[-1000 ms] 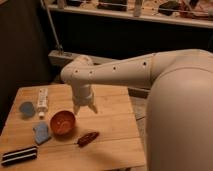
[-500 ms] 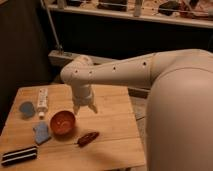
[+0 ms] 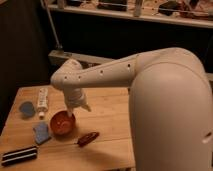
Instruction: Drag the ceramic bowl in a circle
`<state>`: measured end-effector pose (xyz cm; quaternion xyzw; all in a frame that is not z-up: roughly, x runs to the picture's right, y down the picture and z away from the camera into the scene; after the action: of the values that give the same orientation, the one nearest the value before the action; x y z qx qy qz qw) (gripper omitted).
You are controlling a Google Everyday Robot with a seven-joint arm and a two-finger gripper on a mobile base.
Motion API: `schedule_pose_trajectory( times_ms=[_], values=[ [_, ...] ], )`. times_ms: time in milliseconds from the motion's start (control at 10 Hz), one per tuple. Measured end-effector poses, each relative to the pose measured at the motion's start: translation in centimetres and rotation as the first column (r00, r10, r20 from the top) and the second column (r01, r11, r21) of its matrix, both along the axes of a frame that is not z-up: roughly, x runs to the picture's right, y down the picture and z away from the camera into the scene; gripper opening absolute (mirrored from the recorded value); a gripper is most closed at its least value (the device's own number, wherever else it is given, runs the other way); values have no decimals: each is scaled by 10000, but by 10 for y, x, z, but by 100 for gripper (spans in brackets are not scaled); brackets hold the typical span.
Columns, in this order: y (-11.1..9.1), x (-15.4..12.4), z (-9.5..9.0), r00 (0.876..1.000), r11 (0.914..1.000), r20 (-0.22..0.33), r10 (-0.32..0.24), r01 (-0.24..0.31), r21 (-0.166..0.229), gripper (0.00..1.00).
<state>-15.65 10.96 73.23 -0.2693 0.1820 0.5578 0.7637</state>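
Note:
The ceramic bowl (image 3: 63, 123), small, round and glossy orange-red, sits on the wooden table (image 3: 107, 117) left of centre. My gripper (image 3: 76, 109) hangs from the white arm (image 3: 100, 75) and shows at the bowl's far right rim in the picture. I cannot tell whether its tips touch the bowl.
A dark red leaf-shaped object (image 3: 87, 139) lies just right of and in front of the bowl. A blue pad (image 3: 41, 132) lies to the bowl's left. A white tube (image 3: 43, 99) and a flat blue disc (image 3: 26, 108) lie at the back left. A black striped object (image 3: 19, 155) lies at the front left edge.
The arm and gripper have shifted a little to the left and down, closer over the bowl's rim. The bowl stays in about the same place.

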Motion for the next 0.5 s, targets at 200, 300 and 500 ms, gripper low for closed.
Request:
schedule_pose_trajectory(
  times_ms=[200,300,500],
  values=[
    [8,-18,12,9971,9987,567,-509,512,-34,65],
    [14,-23,21,9931,9954,681,-951,953,7,65],
    [28,-26,41,9800,9819,610,-1894,1893,60,65]
  ],
)
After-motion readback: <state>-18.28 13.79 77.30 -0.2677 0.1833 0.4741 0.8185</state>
